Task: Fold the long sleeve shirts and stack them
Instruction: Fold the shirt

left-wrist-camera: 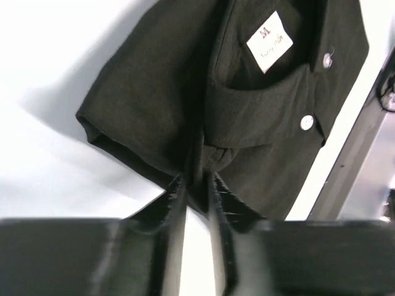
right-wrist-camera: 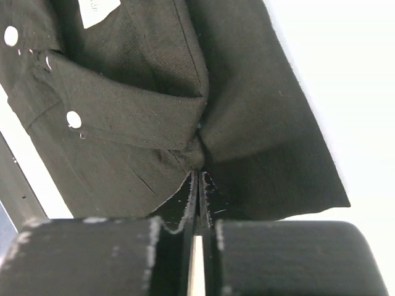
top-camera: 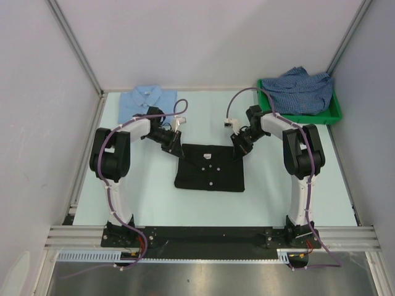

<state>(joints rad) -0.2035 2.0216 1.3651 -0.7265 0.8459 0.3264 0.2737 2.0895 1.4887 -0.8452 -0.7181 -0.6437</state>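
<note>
A folded black shirt [top-camera: 210, 168] with small pale buttons lies at the table's middle. My left gripper [top-camera: 175, 148] is shut on its left side edge; in the left wrist view the fingers [left-wrist-camera: 179, 191] pinch the black shirt [left-wrist-camera: 259, 111] near the collar label. My right gripper [top-camera: 239, 150] is shut on its right side edge; in the right wrist view the black shirt [right-wrist-camera: 136, 111] bunches at the closed gripper [right-wrist-camera: 199, 179]. A folded light blue shirt [top-camera: 147, 98] lies at the back left. The blue-and-white checked shirt [top-camera: 302, 87] is crumpled in the bin.
A green plastic bin [top-camera: 336, 111] stands at the back right corner and holds the checked shirt. White walls and metal frame posts surround the pale table [top-camera: 278, 197]. The arm bases sit on a rail at the near edge.
</note>
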